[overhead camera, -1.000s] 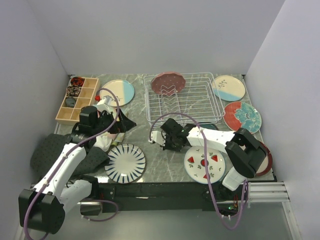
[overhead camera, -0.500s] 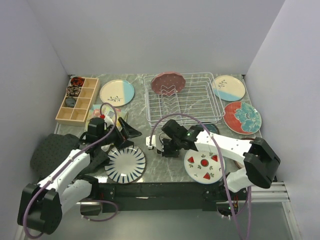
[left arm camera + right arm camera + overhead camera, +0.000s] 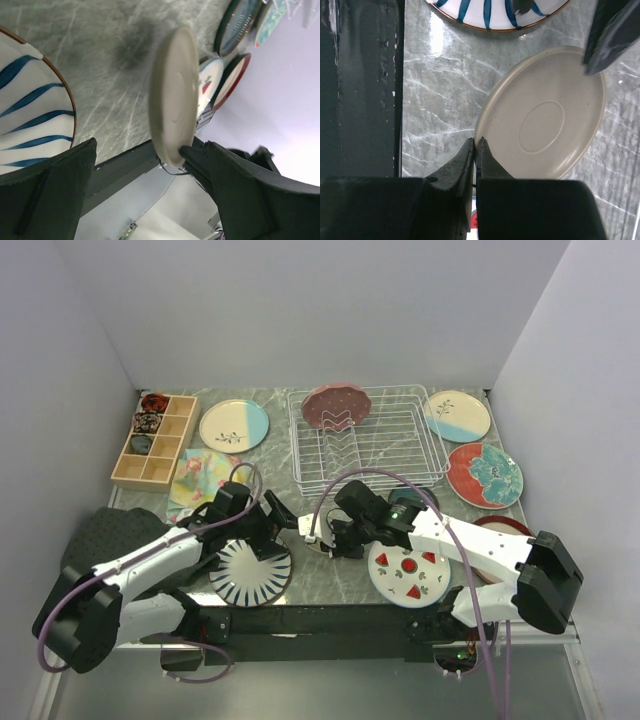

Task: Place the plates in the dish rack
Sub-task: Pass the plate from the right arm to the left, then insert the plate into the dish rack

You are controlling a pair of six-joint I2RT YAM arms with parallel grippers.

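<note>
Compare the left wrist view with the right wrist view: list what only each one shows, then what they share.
Left wrist only: the dark teal plate and the red-rimmed plate lying beyond. It also shows the left gripper open and the taupe plate nearly edge-on.
Right wrist only: that plate's whole round face.
Both: the taupe plate pinched at its rim by the right gripper, the striped plate, the watermelon plate and the marble table.

Marble table (image 3: 338,582) with plates (image 3: 234,425), dish rack (image 3: 366,447), box (image 3: 154,441)
</note>
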